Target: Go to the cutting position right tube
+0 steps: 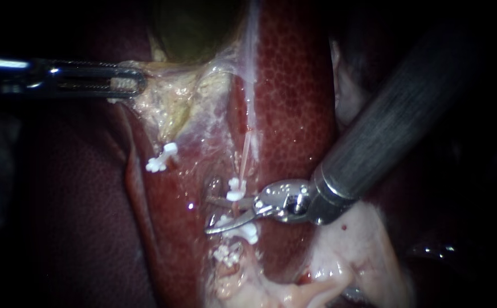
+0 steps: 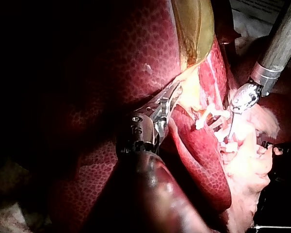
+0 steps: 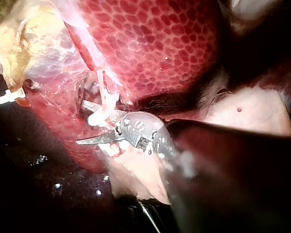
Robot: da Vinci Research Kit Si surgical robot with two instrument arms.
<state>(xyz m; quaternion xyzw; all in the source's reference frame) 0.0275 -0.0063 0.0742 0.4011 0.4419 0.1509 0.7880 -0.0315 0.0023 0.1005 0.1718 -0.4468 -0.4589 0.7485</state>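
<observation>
The right tube (image 1: 246, 149), thin and pale pink, runs down the liver (image 1: 294, 85) to a white clip (image 1: 235, 189); a second white clip (image 1: 248, 231) sits lower on it. My right instrument (image 1: 208, 215) comes in from the upper right with its blades open. One blade lies above and one below the stretch of tube between the two clips. In the right wrist view the open blades (image 3: 80, 122) straddle the pale tube (image 3: 103, 92) there. My left instrument (image 1: 139, 85) is shut on yellowish gallbladder tissue (image 1: 163, 91), holding it to the upper left.
Another white clip (image 1: 161, 159) sits on the left tube beside the liver's edge. More clips (image 1: 225, 254) cluster below the blades. Pale fatty tissue (image 1: 362, 245) lies under the right shaft. The greenish gallbladder body (image 1: 194, 28) is at the top.
</observation>
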